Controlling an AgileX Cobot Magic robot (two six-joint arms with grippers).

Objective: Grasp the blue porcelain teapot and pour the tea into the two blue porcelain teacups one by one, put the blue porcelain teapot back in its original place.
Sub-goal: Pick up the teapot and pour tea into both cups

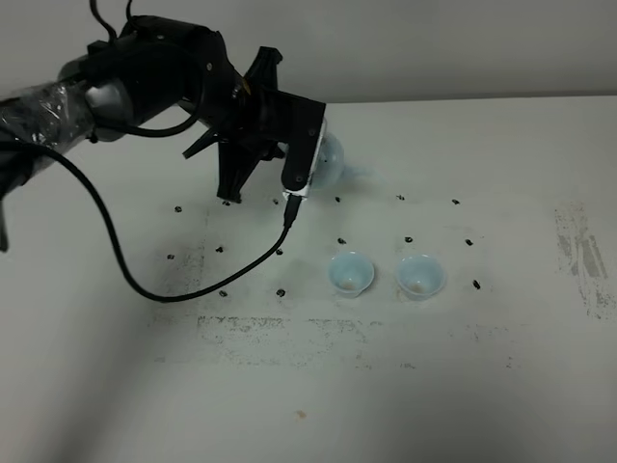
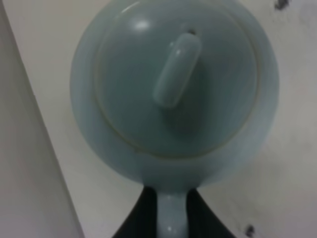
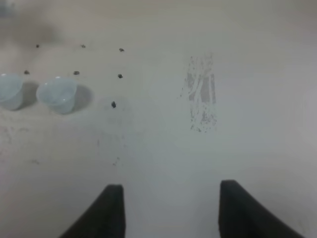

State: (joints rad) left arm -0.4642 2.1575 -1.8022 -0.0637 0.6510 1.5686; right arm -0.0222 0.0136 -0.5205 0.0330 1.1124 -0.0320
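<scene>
The blue porcelain teapot point(image 1: 335, 160) is at the back middle of the table, mostly hidden behind my left gripper point(image 1: 310, 159). In the left wrist view the teapot point(image 2: 173, 94) fills the frame from above, lid and knob on, and my left gripper point(image 2: 172, 206) is shut on its handle, one dark finger on each side. I cannot tell whether the pot is lifted off the table. The two blue porcelain teacups point(image 1: 351, 273) point(image 1: 420, 276) stand upright side by side in front of it. The right wrist view shows them too point(image 3: 10, 91) point(image 3: 57, 94). My right gripper point(image 3: 171, 198) is open and empty over bare table.
Small black marks point(image 1: 281, 291) dot the white table point(image 1: 482, 386) around the pot and cups. The left arm's black cable point(image 1: 145, 285) loops over the table at the left. A scuffed grey patch point(image 1: 581, 253) lies at the right, and it also shows in the right wrist view point(image 3: 200, 96).
</scene>
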